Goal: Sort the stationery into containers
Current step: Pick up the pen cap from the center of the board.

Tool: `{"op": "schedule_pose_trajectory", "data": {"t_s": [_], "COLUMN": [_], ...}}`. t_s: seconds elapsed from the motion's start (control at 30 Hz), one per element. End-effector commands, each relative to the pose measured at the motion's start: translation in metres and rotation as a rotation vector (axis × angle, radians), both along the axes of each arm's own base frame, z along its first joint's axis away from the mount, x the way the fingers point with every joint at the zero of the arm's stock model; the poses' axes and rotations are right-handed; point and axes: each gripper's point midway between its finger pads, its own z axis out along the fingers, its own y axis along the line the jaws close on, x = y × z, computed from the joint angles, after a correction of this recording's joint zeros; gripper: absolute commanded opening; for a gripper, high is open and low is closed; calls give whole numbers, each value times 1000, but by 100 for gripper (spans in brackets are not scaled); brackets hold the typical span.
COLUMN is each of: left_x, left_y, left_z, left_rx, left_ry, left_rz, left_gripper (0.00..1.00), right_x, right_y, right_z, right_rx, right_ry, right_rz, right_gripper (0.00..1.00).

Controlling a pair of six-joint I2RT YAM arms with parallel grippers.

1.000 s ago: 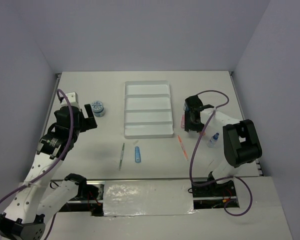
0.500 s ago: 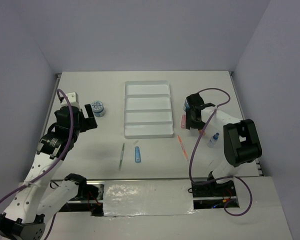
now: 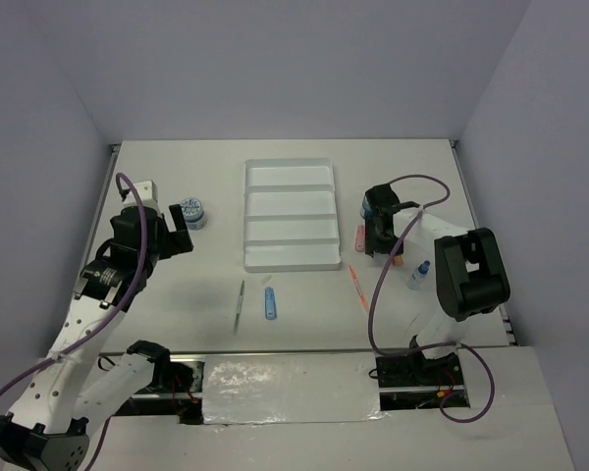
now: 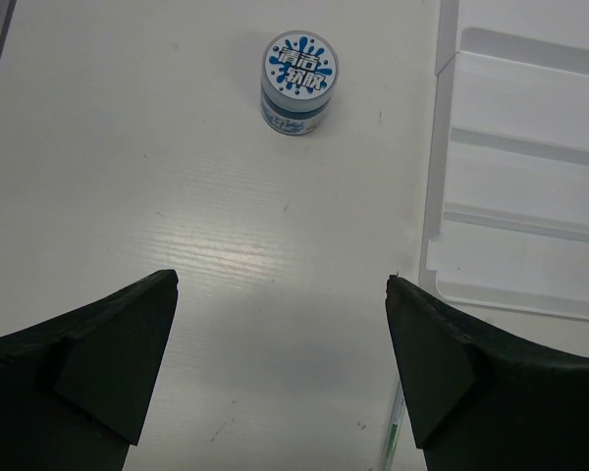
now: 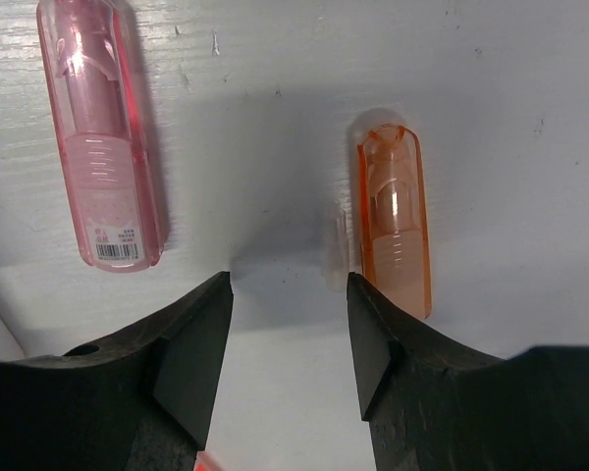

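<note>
The white four-compartment tray [image 3: 290, 257] lies at mid-table. A blue-white tub [image 3: 191, 213] [image 4: 299, 81] stands to its left. My left gripper [image 3: 175, 235] [image 4: 280, 285] hovers short of that tub, wide open and empty. My right gripper [image 3: 379, 245] [image 5: 289, 285] hangs low over bare table, open, between a pink stick [image 5: 103, 137] [image 3: 359, 238] and an orange stick [image 5: 396, 211], holding neither. A grey-green pen [image 3: 240, 304], a blue stick [image 3: 270, 301], an orange pen [image 3: 358, 287] and a white-blue tube [image 3: 419, 274] lie nearer the arms.
The tray's left wall [image 4: 437, 167] runs along the right side of the left wrist view, and the grey-green pen's tip [image 4: 393, 442] shows by the right finger. Something blue [image 3: 366, 208] peeks out beside the right wrist. Walls close the table on three sides.
The right arm's elbow has shifted slightly, while its gripper stays over the two sticks. The left arm has barely moved. No object has moved.
</note>
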Motion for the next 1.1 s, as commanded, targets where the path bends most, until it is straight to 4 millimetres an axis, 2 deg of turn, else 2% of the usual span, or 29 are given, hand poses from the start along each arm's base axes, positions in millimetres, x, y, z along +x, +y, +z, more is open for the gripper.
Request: {"op": "schedule_pose_trajectory", "data": {"t_s": [0.0,0.53,0.63,0.8,0.9,1.07], "left_x": [6,7,7,6,6,5], "left_y": [-6,-8,-9,-8,-8,-8], "left_z": [6,6,6,7,7,9], "left_rx": [-10,-15,-15,-15,-15,-17], "left_ry": [-27,-30,-29,-31,-33,-37], "left_rz": [-26,-40,-41,-40,-40,-41], "left_gripper": [99,99,99,99,99,99], "right_x": [18,24,24,20,17,12], "right_y": [0,-5,-3,3,4,4], "right_z": [9,-2,-5,-8,-11,-13], "right_rx": [-3,19,49,107,129,138], "right_ry": [-44,-16,-2,5,16,23], "right_rz": [0,-36,-35,-25,-37,-42], "right_gripper": [57,52,46,41,17,13]}}
